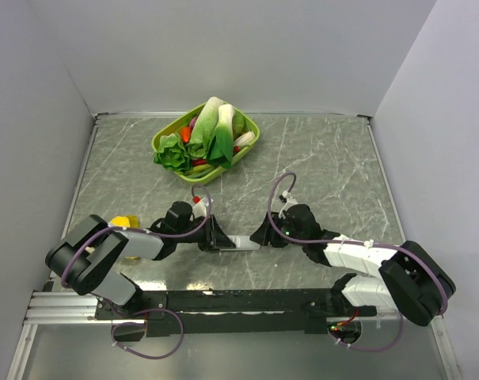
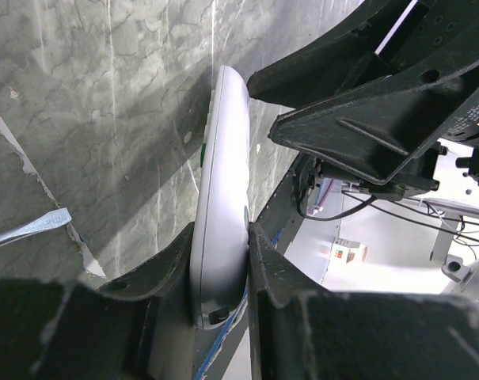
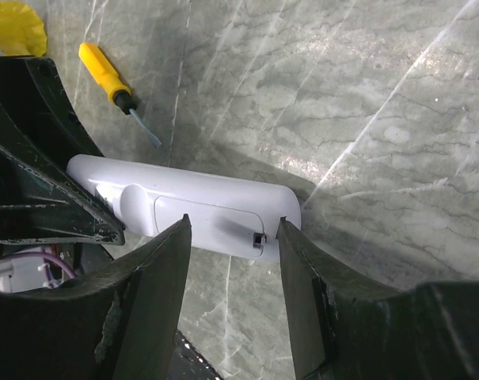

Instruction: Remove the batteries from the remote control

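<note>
Remote control (image 1: 244,242) clamped by left gripper (image 2: 221,237)

The white bar is seen at lower centre of the top view, one end pinched between the left fingers. The right gripper (image 3: 233,227) is set with jaws apart over the cover end; whether it grips cannot be told. A screwdriver (image 3: 104,73) lies upper left in the right wrist view

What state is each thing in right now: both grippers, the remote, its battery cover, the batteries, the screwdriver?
left gripper: shut on the remote control's end.
right gripper: open, fingertips either side of the cover's latch end.
remote control: clamped by the left gripper, cover side facing the right wrist camera.
battery cover: closed on the remote.
batteries: hidden, none visible.
screwdriver: lying on the table, untouched.
</note>
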